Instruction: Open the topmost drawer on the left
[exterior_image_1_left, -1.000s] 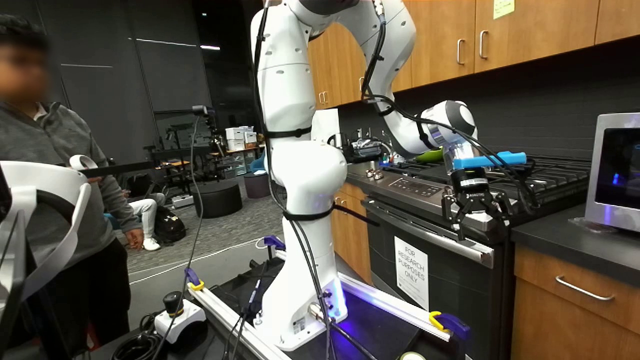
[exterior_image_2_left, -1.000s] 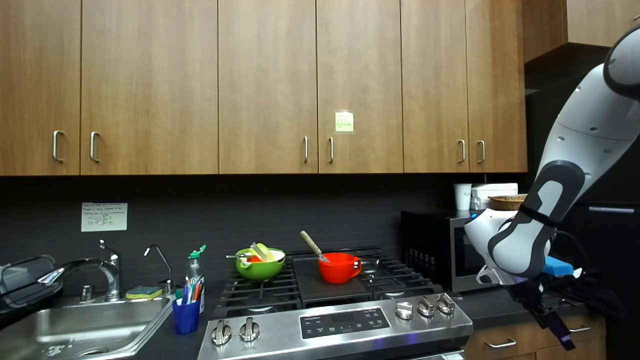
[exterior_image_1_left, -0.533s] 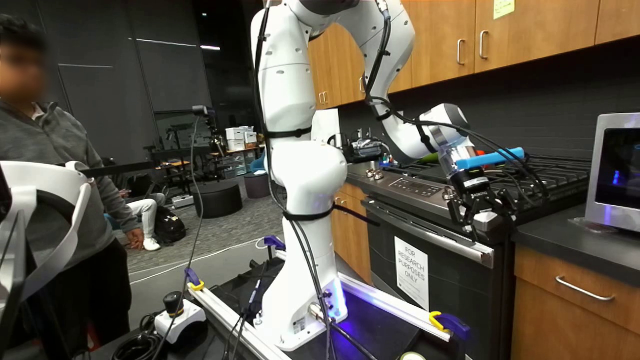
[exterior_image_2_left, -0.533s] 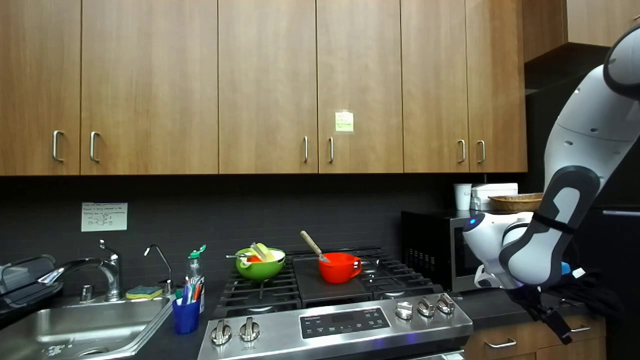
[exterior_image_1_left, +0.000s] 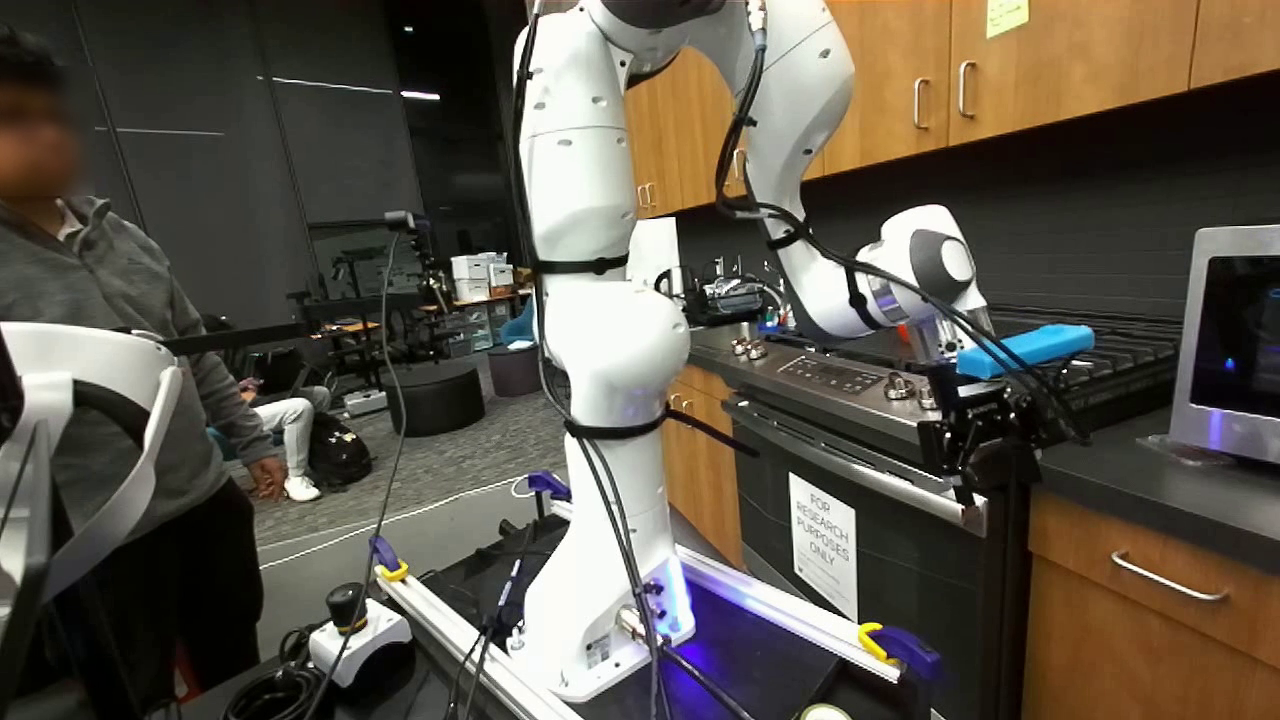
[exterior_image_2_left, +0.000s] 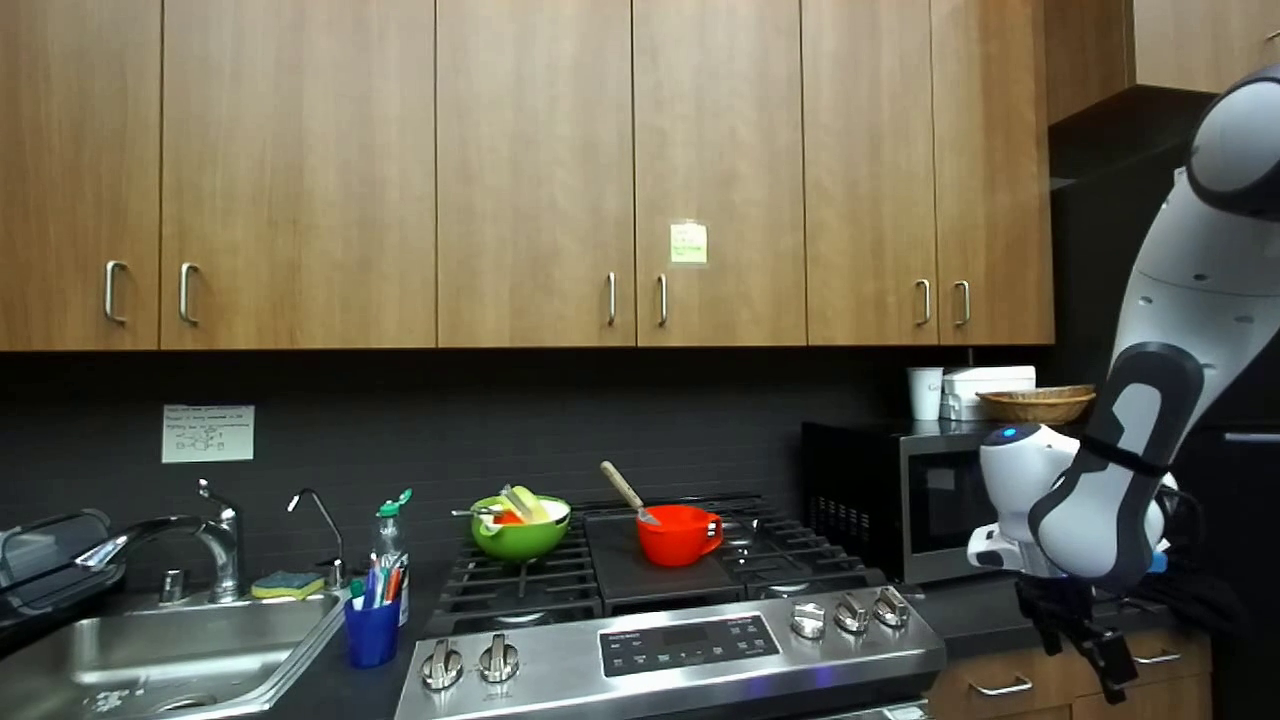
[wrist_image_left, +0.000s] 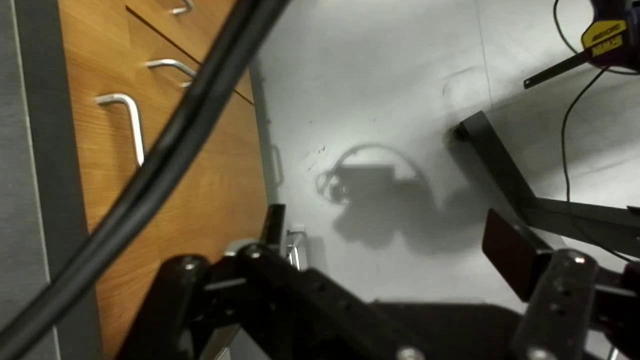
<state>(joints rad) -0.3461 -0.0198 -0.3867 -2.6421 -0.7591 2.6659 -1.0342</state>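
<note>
Gripper (wrist_image_left: 392, 240): hanging, jaws standing wide apart, holding nothing; apparently the approach step.
Topmost drawer (exterior_image_1_left: 1150, 553): sitting closed, just right of the oven (exterior_image_1_left: 905, 560).
Handle (exterior_image_1_left: 1170, 578): awaiting the grasp, likely calling for closing in, straddling, gripping, then pulling toward the near side.

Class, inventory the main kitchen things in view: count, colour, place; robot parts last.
wall-cupboard doors: at least six, brown, overhead
stove: one, black and steel, below them
topmost left drawer: one, brown, shut, right of stove
microwave: one, black and silver, right of stove
tall cup: one, white, on microwave
basket: one, brown, on microwave
bowl: one, green, on stove
handled cup: one, orange-red, on stove
sink: one, silver, left of stove
faucets: two, silver, behind sink
sponge: one, green and yellow, between faucets
holder: one, blue, between sink and stove
robot arm: one, white, both exterior views
gripper: one, black, open, at arm's end
</note>
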